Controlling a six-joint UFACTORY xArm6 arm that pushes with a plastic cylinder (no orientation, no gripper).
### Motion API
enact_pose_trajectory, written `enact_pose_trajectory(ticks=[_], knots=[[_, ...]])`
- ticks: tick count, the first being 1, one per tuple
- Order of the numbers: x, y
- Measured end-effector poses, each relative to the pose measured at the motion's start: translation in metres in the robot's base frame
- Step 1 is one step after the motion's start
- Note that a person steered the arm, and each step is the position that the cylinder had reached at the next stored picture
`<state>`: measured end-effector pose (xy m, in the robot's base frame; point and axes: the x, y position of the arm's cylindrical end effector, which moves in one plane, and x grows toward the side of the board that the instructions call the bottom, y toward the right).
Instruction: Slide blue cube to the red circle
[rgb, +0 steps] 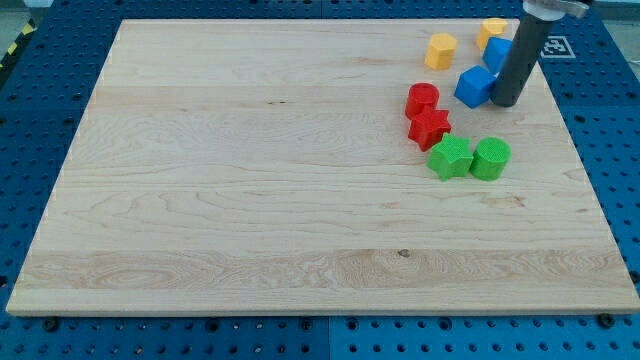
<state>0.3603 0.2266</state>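
The blue cube (474, 86) sits on the wooden board (250, 200) near its top right corner. The rod's lower end, my tip (505, 102), stands just beside the cube's right face, apparently touching it. The rod (518, 62) rises from there nearly upright, leaning slightly toward the view's top right, and leaves the frame at the upper edge. The arm carries no jaws; nothing is grasped, the rod merely bears against the block's side.

Left of the blue cube and slightly lower lies the red circle (422, 99), close but apart from it. Just below the circle, touching it, is the red star (430, 128). Further down and right are the green star (450, 158) and the green cylinder (490, 158), side by side.

Above the blue cube: a yellow block (440, 50) up and left, a second blue block (496, 54) partly hidden behind the rod, and another yellow block (491, 30) beyond that.
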Motion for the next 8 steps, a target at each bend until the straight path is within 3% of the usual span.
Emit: enact_pose_trajectory(ticks=[3, 8], knots=[[-0.031, 0.029], [-0.023, -0.02]])
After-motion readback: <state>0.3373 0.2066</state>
